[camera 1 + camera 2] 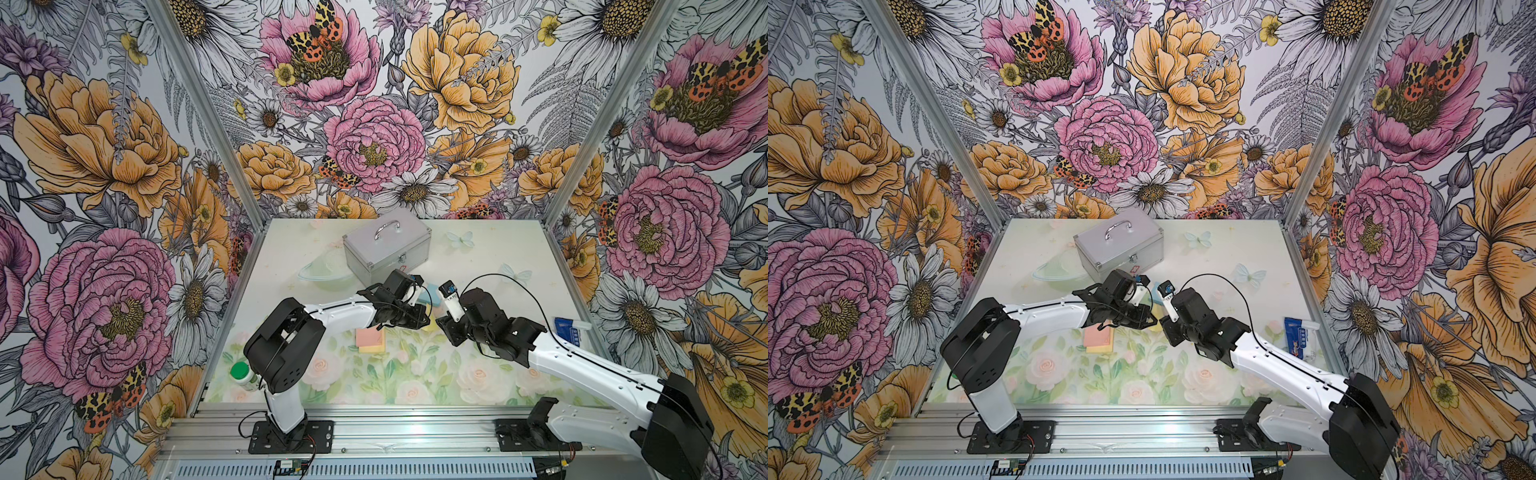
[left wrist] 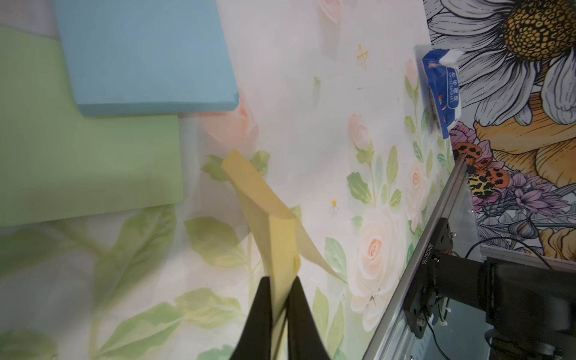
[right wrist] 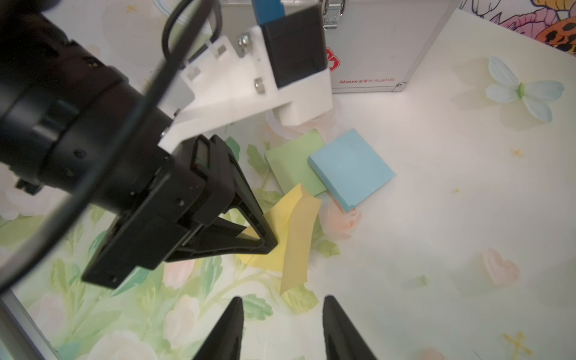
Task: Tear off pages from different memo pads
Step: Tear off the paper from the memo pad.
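The left gripper [image 2: 280, 280] is pinched tight on one yellow page [image 2: 265, 199]. The page is bent and curled, and it is apart from every pad. The right gripper [image 3: 283, 299] stands spread apart with nothing in it. Its tips are near the loose end of the yellow page but do not touch it.

In both top views the two grippers meet near the middle of the frame, just below the silver case [image 1: 386, 245]. The blue pad [image 3: 350, 168] and the green pad [image 3: 293, 159] lie on the table [image 1: 478, 257] there. The blue pad lies partly on the green pad. In a top view, lower and to the left of them, the pink pad [image 1: 368, 336] lies on the yellow pad [image 1: 376, 349], under the left arm.
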### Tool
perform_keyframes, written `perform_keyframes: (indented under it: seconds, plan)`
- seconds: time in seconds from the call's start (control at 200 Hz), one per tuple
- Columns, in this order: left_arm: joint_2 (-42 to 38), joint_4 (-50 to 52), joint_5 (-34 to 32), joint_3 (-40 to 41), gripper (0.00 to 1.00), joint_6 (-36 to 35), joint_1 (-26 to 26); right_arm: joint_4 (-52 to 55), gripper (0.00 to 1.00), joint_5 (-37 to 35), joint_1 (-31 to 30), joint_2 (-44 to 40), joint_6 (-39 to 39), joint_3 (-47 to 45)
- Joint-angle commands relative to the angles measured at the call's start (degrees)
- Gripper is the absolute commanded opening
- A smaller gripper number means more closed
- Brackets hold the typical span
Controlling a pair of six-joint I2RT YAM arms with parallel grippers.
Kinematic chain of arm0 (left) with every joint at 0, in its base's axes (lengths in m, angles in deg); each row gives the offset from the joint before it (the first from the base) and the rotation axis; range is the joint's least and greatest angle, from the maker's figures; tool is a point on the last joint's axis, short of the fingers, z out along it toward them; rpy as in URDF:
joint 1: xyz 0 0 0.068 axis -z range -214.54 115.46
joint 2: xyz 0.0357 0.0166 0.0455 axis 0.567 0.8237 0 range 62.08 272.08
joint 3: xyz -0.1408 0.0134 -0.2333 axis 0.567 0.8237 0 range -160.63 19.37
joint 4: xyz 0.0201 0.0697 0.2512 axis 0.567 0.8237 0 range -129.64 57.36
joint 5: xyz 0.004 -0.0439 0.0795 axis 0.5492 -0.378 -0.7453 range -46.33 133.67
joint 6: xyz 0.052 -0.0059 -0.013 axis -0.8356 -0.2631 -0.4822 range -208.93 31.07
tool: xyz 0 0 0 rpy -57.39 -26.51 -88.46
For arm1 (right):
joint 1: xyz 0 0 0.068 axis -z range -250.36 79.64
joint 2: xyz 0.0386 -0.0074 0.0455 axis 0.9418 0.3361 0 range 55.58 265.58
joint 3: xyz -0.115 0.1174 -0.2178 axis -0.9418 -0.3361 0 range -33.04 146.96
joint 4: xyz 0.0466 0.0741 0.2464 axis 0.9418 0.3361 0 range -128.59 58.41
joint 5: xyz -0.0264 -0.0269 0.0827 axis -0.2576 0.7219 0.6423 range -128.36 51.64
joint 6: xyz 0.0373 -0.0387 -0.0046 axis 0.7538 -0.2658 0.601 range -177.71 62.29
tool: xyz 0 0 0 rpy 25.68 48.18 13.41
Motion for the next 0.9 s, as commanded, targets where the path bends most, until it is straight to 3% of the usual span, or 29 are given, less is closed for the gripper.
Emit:
perform_keyframes:
  seconds: [0.0,0.6,0.69,0.83,0.895]
  plan:
    - [-2.55,0.2,2.02,-0.71,0.0,0.93,-0.31,-3.28,0.44,-4.99,-1.39,2.82,-2.67,-0.58]
    - [-6.41,0.25,3.9,0.31,0.0,1.64,-0.07,-8.09,0.33,-11.85,-3.12,5.1,-2.01,-4.32]
    - [-6.4,0.26,4.38,0.17,0.0,1.55,0.06,-8.14,0.24,-12.01,-3.17,5.32,-2.1,-4.23]
    - [-6.04,0.27,4.66,0.14,0.0,1.43,0.16,-8.0,0.0,-10.88,-3.17,4.81,-2.59,-3.72]
    - [-5.7,0.35,4.76,0.21,0.0,1.29,0.21,-7.92,0.0,-10.87,-3.16,4.19,-2.63,-3.54]
